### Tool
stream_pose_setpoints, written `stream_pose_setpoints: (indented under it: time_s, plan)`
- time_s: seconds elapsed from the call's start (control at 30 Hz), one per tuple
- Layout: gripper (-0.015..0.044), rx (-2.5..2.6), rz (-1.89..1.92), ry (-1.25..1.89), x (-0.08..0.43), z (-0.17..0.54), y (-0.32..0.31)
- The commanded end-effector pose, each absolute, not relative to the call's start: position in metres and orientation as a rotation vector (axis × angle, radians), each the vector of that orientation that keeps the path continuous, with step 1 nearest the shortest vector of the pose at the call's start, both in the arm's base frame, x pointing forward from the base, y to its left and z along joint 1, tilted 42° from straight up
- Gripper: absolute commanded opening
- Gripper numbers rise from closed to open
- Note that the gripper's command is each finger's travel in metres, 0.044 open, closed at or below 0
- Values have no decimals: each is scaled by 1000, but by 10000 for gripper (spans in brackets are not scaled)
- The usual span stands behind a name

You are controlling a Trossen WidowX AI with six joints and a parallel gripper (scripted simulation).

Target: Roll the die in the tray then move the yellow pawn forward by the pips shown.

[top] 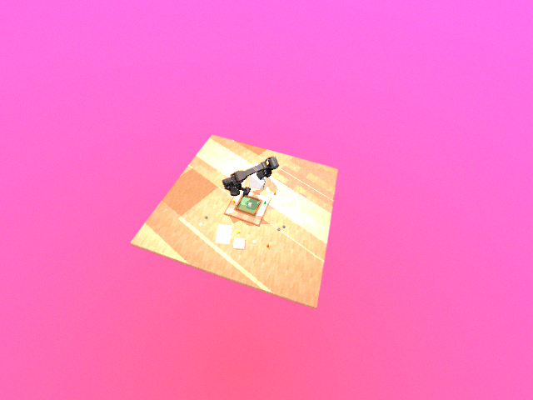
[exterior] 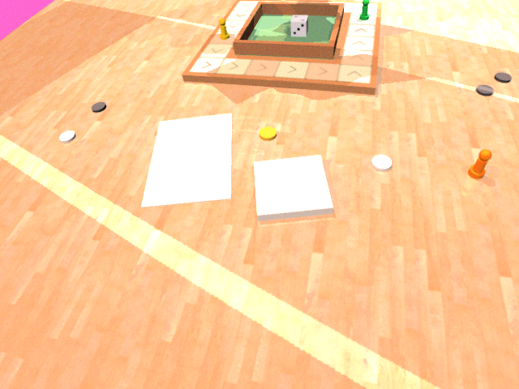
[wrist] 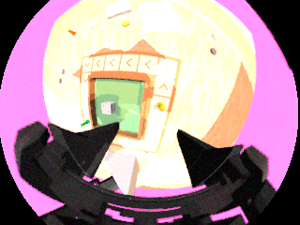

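The yellow pawn (top: 234, 201) (exterior: 223, 29) (wrist: 160, 106) stands upright on the left column of the board (exterior: 276, 83), two squares from the near-left corner in the exterior view. The die (top: 249, 204) (exterior: 299, 26) (wrist: 108, 108) lies in the green-floored tray (exterior: 285, 49). Three pips show on its front side in the exterior view; the pips on top are too faint to count. My gripper (top: 240, 192) (wrist: 148, 128) is open and empty, above and behind the yellow pawn, apart from it. It is out of the exterior view.
A green pawn (top: 264, 202) (exterior: 364, 10) (wrist: 84, 123) stands on the board's right column. An orange pawn (top: 268, 246) (exterior: 478, 164) stands off the board. A yellow disc (exterior: 267, 133), a white sheet (exterior: 190, 159), a white block (exterior: 292, 185) and several dark and white discs lie in front of the board.
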State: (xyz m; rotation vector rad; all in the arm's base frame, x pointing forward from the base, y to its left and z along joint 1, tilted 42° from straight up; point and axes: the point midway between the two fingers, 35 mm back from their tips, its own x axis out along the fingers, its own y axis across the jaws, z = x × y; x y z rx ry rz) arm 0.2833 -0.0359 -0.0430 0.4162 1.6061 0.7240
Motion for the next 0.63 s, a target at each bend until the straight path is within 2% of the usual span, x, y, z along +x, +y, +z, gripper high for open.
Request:
stream_pose_setpoints:
  time_s: [0.0,0.23,0.27,0.6]
  plan:
    - [440,410,715,1596,263,-7,-40]
    - [440,418,714,1604,197,59,-31]
    - [440,414,709,1593,220,43,-36]
    - [440,414,709,1593,220,43,-36]
